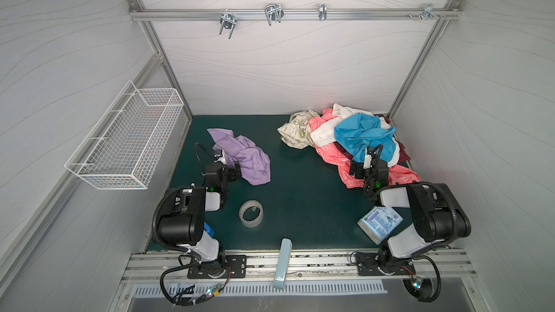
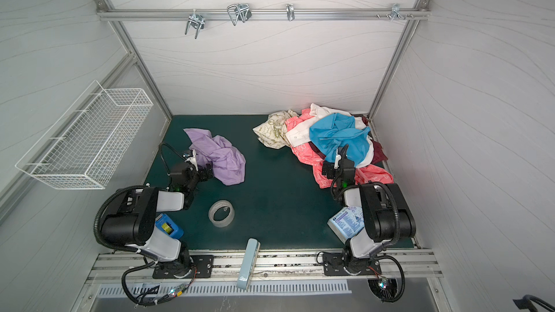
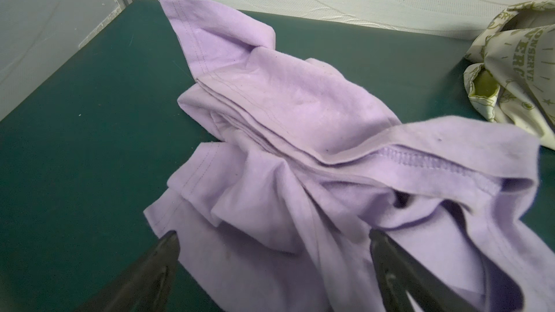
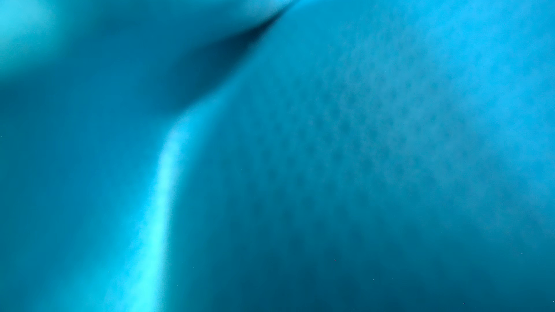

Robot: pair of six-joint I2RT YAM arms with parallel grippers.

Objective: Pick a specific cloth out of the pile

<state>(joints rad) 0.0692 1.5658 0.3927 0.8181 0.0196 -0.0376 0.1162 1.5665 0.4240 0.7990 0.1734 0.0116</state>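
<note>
Left arm folded low, wrist pointing forward. Left gripper (image 3: 273, 235) jaws spread wide, straddling the near edge of the cloth (image 3: 285, 121), which lies crumpled just ahead of it, well apart from the pile (image 1: 345, 136). Right arm bent alike. Right gripper (image 1: 373, 150) nosed into the pile's blue garment (image 4: 330, 145), jaws wide; cannot tell if it grips.
</note>
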